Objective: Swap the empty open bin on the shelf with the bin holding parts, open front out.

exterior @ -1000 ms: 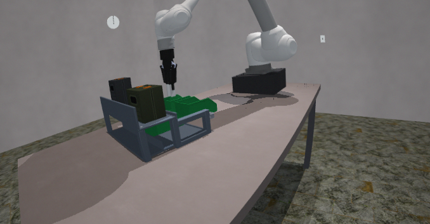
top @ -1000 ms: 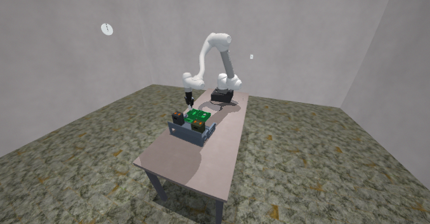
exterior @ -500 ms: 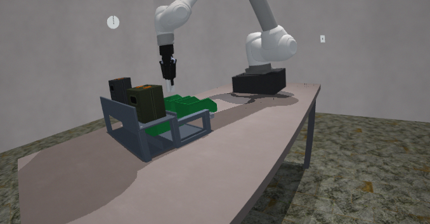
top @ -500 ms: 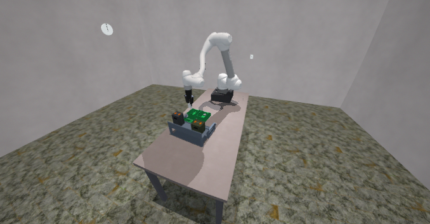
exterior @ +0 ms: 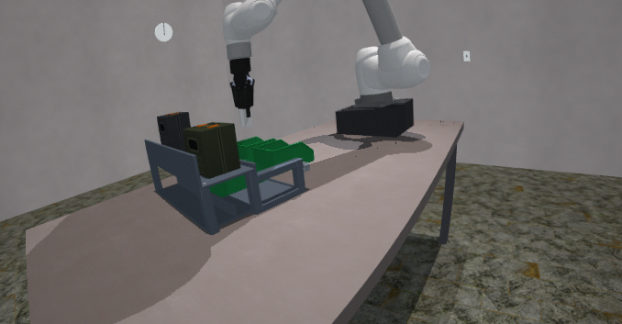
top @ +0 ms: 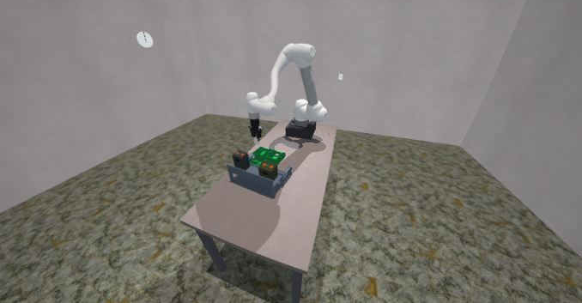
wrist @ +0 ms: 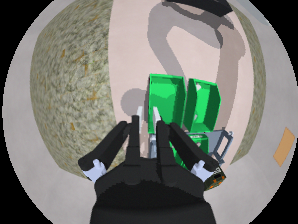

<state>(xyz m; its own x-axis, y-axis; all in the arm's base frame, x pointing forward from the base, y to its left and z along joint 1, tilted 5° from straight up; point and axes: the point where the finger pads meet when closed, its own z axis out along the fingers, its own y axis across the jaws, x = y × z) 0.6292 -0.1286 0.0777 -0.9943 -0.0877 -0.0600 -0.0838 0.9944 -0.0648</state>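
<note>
My gripper [top: 257,141] [exterior: 246,123] [wrist: 147,112] points down with a narrow gap between its fingers. I see nothing held in it. It hangs above the left side of a green open bin [wrist: 167,97], which looks empty. A second green bin [wrist: 204,107] [exterior: 301,152] stands beside it on the right, with small pale pieces visible inside. More green [wrist: 198,143] [exterior: 225,187] shows at the grey shelf [top: 253,183] [exterior: 176,163], partly under its board. My fingers hide part of the shelf in the wrist view, so I cannot tell which spot is vacant.
A black box [top: 240,160] [exterior: 174,131] and an olive box [top: 268,171] [exterior: 213,150] stand on top of the shelf. The shelf's side frame [wrist: 223,146] [exterior: 300,175] stands right of the bins. The robot's black base [top: 300,130] [exterior: 373,117] is at the table's far end.
</note>
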